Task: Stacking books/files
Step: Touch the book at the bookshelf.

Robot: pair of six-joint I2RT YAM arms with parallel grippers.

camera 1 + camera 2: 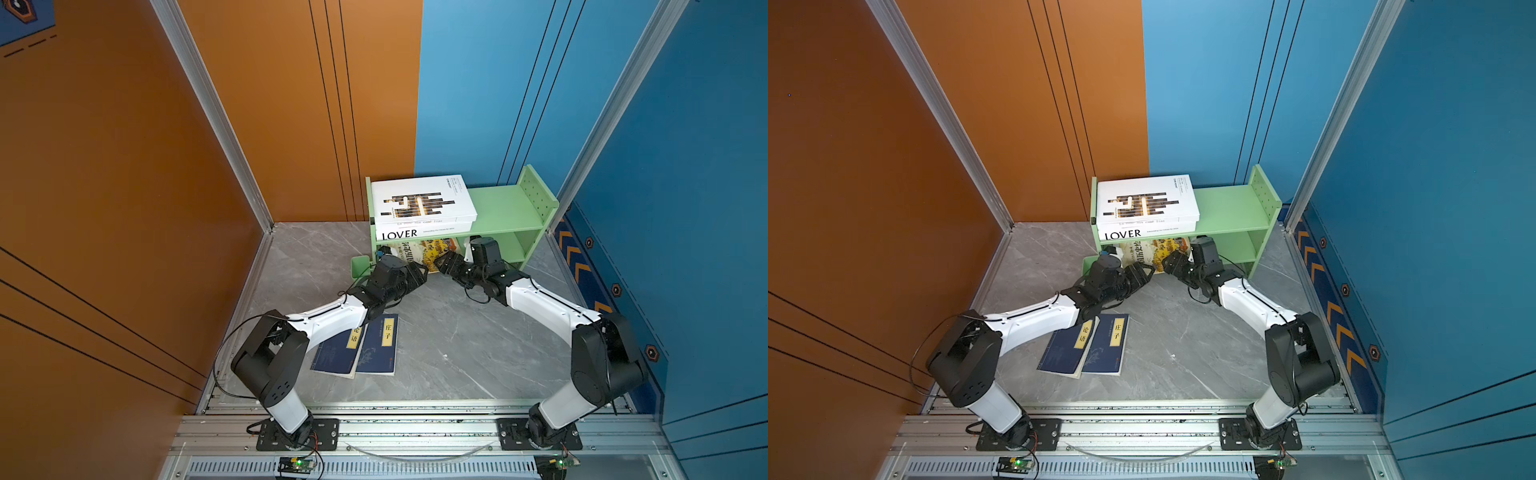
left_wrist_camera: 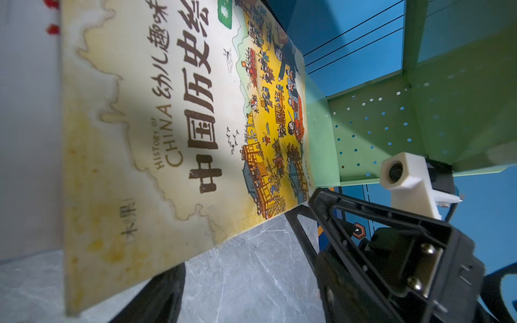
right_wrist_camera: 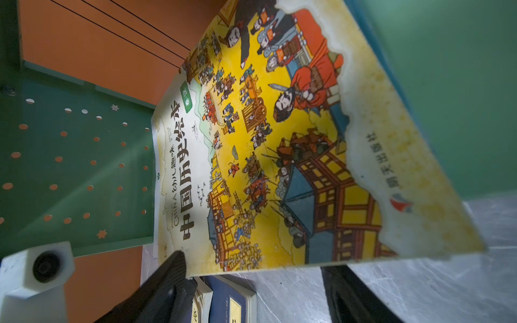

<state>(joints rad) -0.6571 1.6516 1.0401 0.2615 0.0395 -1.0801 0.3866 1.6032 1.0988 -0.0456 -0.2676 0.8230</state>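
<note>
Under green shelf, tilted yellow book, left gripper, right gripper splayed at its lower edge

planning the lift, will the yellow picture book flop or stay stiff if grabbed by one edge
Probably fairly stiff: the yellow picture book looks flat while tilted under the green shelf. Its shiny cover may slip. Thin and wide, it could swing from a corner grip.
</note>
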